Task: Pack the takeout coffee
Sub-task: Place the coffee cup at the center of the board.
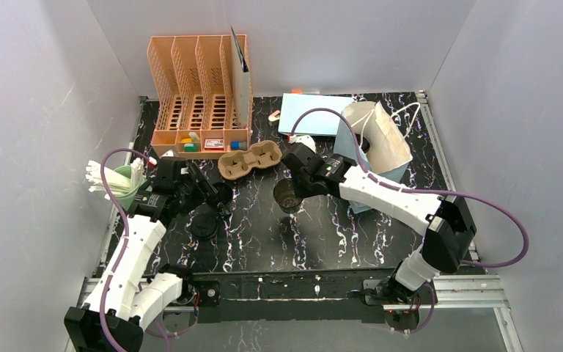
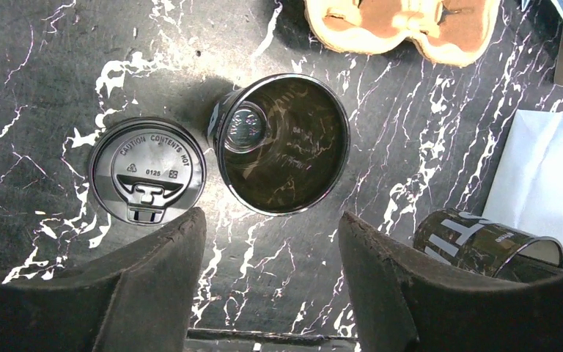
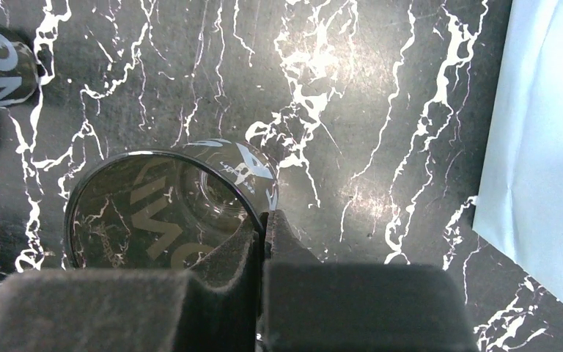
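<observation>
Pinching cup (image 3: 154,213) rim in my right gripper (image 3: 264,220), presumably to carry it; left gripper (image 2: 270,220) wide over second cup (image 2: 286,147).

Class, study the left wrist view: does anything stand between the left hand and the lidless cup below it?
Nothing visible does. The left hand is open, with the upright lidless cup in plain view just beyond it. The loose lid lies beside the cup, not over it.
</observation>
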